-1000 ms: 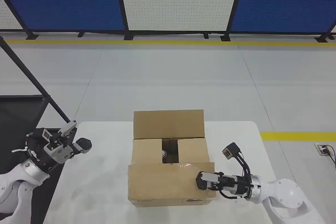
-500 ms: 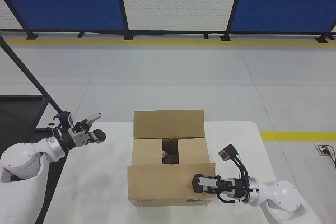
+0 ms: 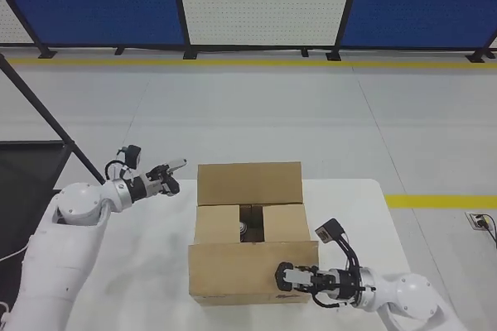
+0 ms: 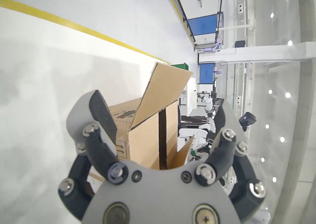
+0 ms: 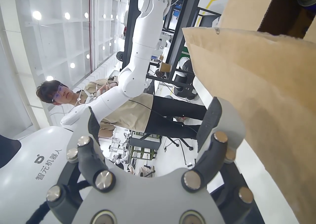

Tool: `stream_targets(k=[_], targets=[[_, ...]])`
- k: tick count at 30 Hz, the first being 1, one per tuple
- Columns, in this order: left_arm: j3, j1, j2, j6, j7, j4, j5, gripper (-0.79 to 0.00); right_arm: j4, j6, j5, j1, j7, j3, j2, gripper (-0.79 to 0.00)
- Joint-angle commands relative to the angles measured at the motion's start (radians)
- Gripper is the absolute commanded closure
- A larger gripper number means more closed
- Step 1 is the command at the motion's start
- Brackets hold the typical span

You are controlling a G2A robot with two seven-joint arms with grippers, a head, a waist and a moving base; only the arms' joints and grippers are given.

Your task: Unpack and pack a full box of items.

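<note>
Now the box stands in the middle of the table, its near flap lying along the near edge. The right gripper, fingers spread, sits just beside that flap. The left gripper, also spread, hangs by the box's far left corner.

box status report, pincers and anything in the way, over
Left pincer open, off far-left corner of the box. Right pincer open at the near flap. Inner flaps in the way, bottle top showing between.
</note>
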Motion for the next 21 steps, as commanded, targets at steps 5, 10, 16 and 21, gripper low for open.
stream_targets(k=[5,10,16,21], targets=[[0.061,-0.059,-0.033,-0.127,0.039,0.129,-0.031,-0.785,0.013,0.005,0.01,0.027,-0.012,-0.02,-0.005,-0.785],[0.107,-0.095,-0.064,-0.195,0.037,0.205,-0.062,-0.785,0.026,0.005,0.016,0.046,-0.009,-0.031,-0.008,-0.785],[0.158,-0.128,-0.103,-0.245,0.048,0.275,-0.089,-0.785,0.042,0.013,0.018,0.055,-0.01,-0.031,-0.009,-0.785],[0.179,-0.152,-0.131,-0.269,0.052,0.329,-0.126,-0.785,0.049,0.02,0.02,0.055,-0.009,-0.02,-0.007,-0.785]])
